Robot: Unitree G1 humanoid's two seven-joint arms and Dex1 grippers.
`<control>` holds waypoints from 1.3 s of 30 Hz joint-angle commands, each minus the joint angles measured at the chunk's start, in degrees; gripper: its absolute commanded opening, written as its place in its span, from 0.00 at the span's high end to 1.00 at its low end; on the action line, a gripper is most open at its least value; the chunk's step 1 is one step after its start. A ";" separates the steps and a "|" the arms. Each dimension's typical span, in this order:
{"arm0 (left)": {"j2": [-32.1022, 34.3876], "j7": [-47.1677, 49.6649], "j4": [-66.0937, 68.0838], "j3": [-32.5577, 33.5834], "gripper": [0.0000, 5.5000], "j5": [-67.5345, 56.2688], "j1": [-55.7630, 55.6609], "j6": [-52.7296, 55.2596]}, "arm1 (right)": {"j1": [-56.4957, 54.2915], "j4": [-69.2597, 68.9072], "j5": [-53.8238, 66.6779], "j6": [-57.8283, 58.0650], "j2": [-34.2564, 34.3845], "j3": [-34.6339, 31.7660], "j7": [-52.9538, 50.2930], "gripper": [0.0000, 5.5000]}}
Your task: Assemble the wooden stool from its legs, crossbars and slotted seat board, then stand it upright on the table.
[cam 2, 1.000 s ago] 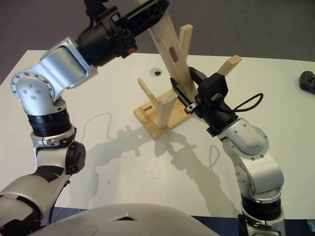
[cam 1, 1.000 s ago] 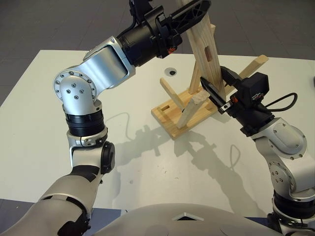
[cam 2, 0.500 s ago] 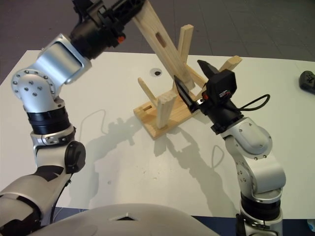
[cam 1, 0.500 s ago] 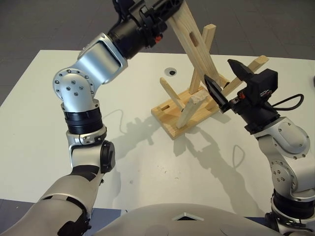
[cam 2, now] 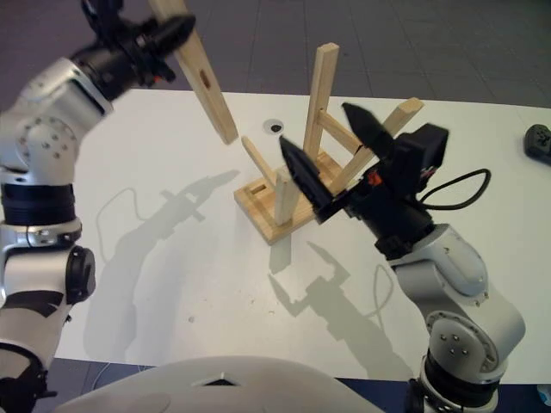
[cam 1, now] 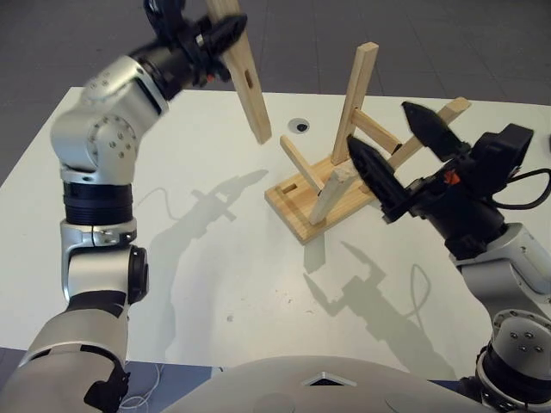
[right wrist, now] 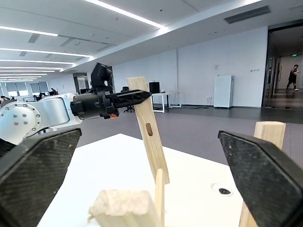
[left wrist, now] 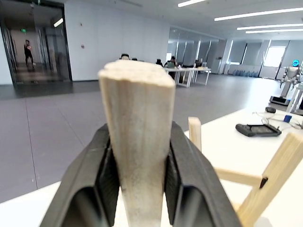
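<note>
My left gripper (cam 1: 215,34) is shut on the upper end of a slotted wooden leg (cam 1: 246,79), held in the air above the table's far left, apart from the stool. In the left wrist view the leg (left wrist: 138,142) sits clamped between both fingers (left wrist: 97,179). The seat board (cam 1: 293,209) lies flat on the table with legs and a crossbar (cam 1: 376,131) standing out of it; the tallest leg (cam 1: 357,95) is upright. My right gripper (cam 1: 403,153) hangs open just right of and above the board, nothing between its fingers (right wrist: 33,175).
A round hole (cam 1: 299,126) sits in the white table (cam 1: 258,275) behind the board. A black controller (cam 2: 538,138) lies at the table's far right edge. A black cable (cam 2: 452,185) loops off my right wrist. Bare table stretches left and in front of the board.
My left arm has swung the slotted leg away from the stool, slightly down and to the left. My right gripper has opened wide and moved up a little.
</note>
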 commanded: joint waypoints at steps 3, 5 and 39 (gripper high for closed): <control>-3.98 0.35 -4.63 0.18 0.81 0.24 3.59 2.37 | 2.38 -0.17 -1.72 2.55 -2.75 3.32 -3.60 0.02; -5.30 0.82 -6.07 0.43 0.81 -0.09 3.87 3.14 | 2.99 0.01 -1.21 2.99 -3.05 3.81 -4.37 0.06; -8.98 -0.16 -13.14 -0.99 0.81 3.70 11.37 8.02 | 5.94 2.11 -8.57 1.80 -5.51 7.35 -1.98 0.02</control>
